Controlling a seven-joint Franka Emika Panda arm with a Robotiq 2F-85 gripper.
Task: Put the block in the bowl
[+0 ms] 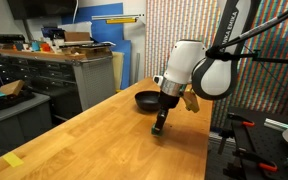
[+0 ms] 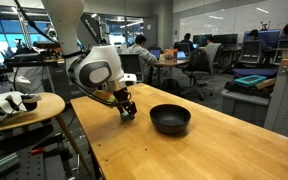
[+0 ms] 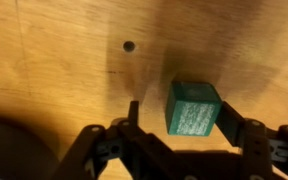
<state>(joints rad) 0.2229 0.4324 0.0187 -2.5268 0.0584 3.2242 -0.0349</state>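
Observation:
The block [image 3: 192, 108] is a small green cube resting on the wooden table [image 1: 94, 140]; it shows in the wrist view and both exterior views. My gripper [image 3: 179, 110] is down at the table with the cube between its fingers. The right finger is against the cube, and the left finger stands apart from it with a gap, so the jaws are open. In both exterior views the gripper [image 1: 159, 128] [image 2: 127, 115] is low on the tabletop beside the black bowl [image 1: 146, 99] [image 2: 170, 119], a short way from its rim. The bowl is empty.
The table edge [image 2: 89, 150] runs close to the gripper. A round stool with white objects [image 2: 19, 103] stands beyond that edge. A small dark hole [image 3: 129, 46] marks the tabletop. A yellow tape piece [image 1: 14, 160] lies at the table's near corner.

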